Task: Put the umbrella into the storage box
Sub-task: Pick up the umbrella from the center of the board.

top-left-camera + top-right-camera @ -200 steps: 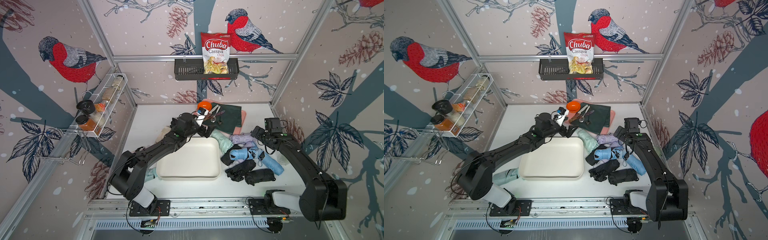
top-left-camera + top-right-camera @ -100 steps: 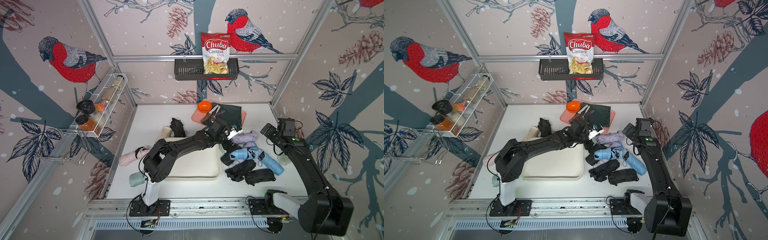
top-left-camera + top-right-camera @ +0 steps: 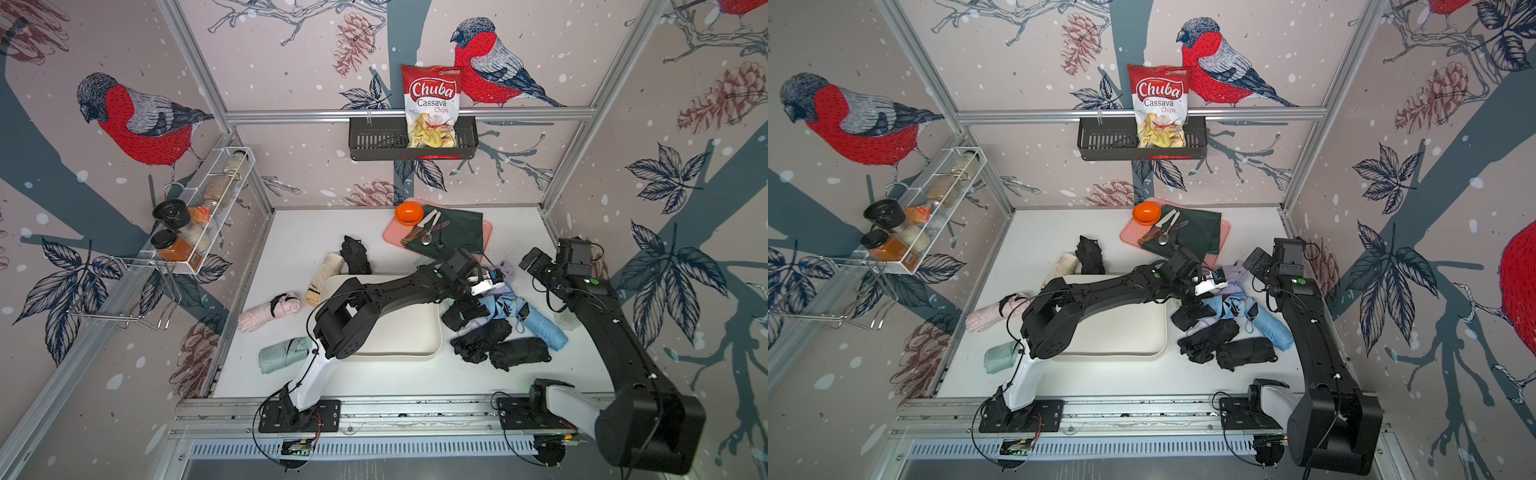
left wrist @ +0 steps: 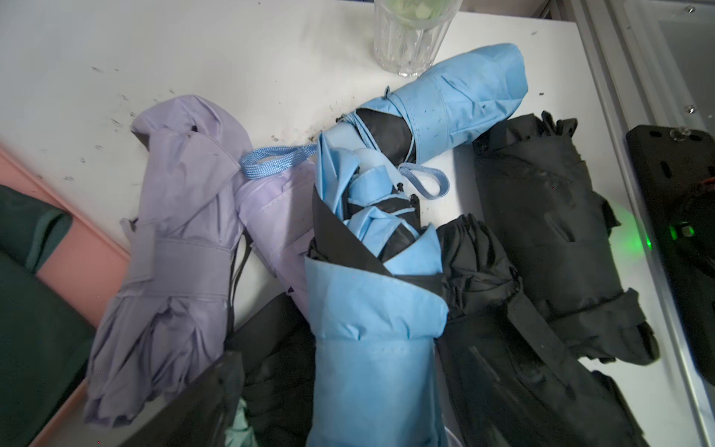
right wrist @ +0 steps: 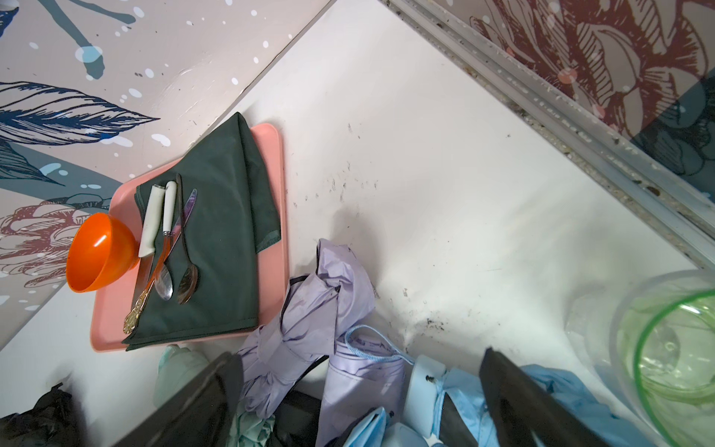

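Nothing is stowed yet: the storage box [image 3: 395, 332] shows a bare floor, the left gripper [image 3: 488, 282], jaws spread and empty, hovers over the blue umbrella [image 4: 371, 329] in the pile [image 3: 494, 340] just beside the box, and the right gripper [image 3: 530, 261] stands spread nearby.

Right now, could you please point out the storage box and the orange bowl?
storage box [image 3: 403, 330]: in a top view, on its bare floor.
orange bowl [image 5: 101, 252]: right wrist view, its middle.

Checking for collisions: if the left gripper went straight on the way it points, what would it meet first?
Probably the nearer light blue umbrella, directly ahead of the left gripper; depth is unclear.
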